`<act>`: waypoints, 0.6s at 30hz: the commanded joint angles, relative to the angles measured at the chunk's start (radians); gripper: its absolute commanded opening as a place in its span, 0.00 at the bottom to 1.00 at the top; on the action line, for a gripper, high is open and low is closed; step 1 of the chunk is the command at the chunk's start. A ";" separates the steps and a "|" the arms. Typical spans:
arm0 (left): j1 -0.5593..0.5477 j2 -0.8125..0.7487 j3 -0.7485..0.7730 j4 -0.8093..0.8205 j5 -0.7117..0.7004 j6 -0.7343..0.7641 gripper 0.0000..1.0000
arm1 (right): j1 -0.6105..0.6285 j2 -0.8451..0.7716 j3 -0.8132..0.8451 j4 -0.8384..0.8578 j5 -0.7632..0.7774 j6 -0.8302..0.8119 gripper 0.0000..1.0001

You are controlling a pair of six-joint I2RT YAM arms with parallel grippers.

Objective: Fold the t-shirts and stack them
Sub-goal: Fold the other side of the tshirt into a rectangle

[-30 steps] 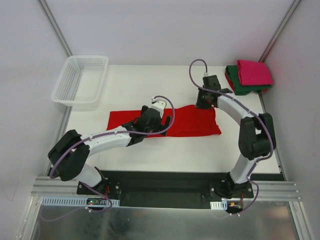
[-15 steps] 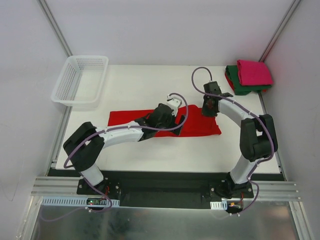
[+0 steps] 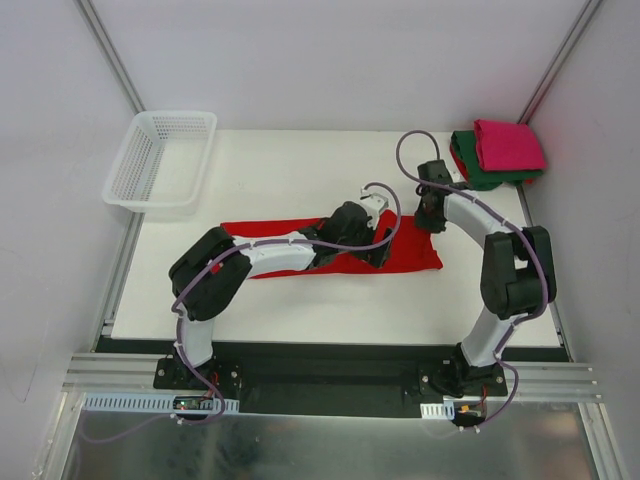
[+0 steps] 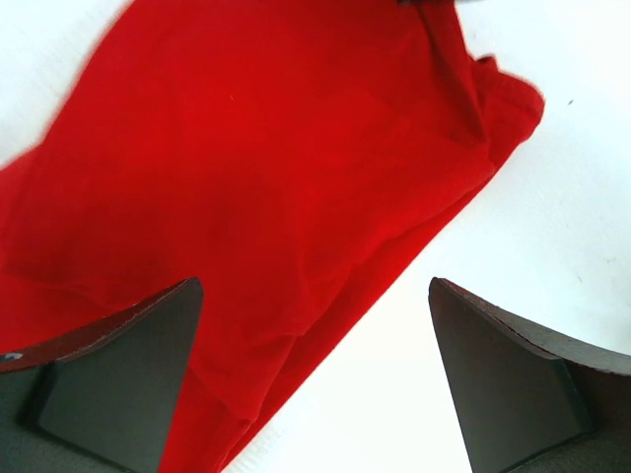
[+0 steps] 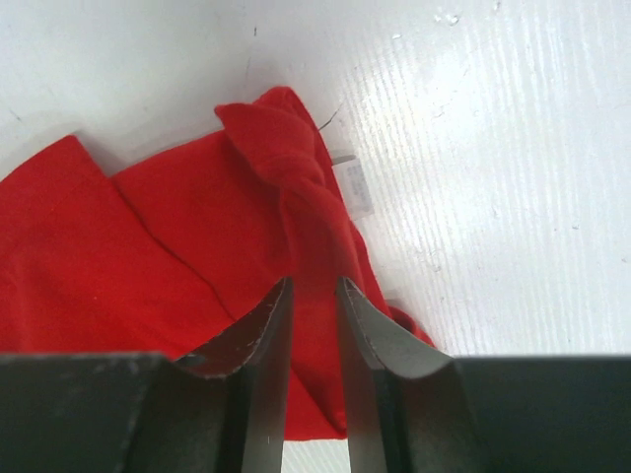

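The red t-shirt [image 3: 415, 255] lies on the table [image 3: 300, 170] in a long strip. It looks soft, light and limp, best pinched at a corner. The left fingers [image 4: 108, 374] hang wide above it, and the right fingers [image 5: 246, 345], narrow, hover over it, empty. Farther back, the basket [image 3: 175, 115] shows nothing inside, and the pink t-shirt [image 3: 508, 143] tops the green t-shirt [image 3: 470, 172].

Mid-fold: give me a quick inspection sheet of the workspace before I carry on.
Surface: white table, faint specks near the shirt.
Job's things: red t-shirt in a long strip mid-table; pink t-shirt folded on top of green t-shirt, far right corner.
Clutter: white mesh basket, far left corner.
Hands: left hand open over the red cloth; right hand slightly open and empty above its far right corner.
Cables: purple cables loop off both wrists, no snag seen.
Surroundings: white walls, metal frame.
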 commanded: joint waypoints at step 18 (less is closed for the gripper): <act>-0.007 0.012 -0.046 -0.016 0.029 -0.002 0.99 | -0.059 0.195 0.189 -0.049 0.053 0.027 0.26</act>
